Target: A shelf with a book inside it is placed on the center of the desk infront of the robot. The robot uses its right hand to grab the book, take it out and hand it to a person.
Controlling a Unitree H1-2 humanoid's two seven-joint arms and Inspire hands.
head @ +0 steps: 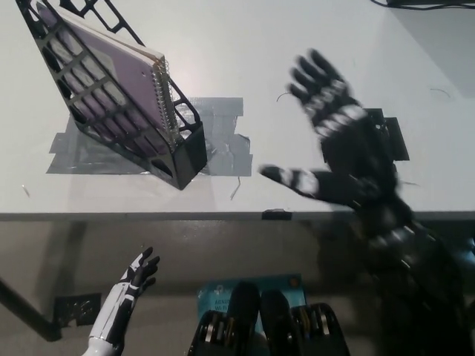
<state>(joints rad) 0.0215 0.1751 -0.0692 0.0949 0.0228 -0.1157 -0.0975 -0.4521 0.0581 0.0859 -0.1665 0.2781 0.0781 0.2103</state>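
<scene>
Shelf (182, 159): black, open lattice sides. Book (111, 78): pale purple cover, cream page edges, silver wire spiral binding. Tape patch (215, 133) under shelf: grey, in overlapping strips. Desk (245, 52): white, matte. Square patch (393, 137) on desk: black. Right hand (338, 141): black with white-grey bands across fingers and thumb. Left hand (133, 278): white with black fingers. Floor (44, 252) below desk edge: dull grey-brown.

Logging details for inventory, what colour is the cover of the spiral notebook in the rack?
Pale purple, seen in the head view: notebook, black rack.
</scene>
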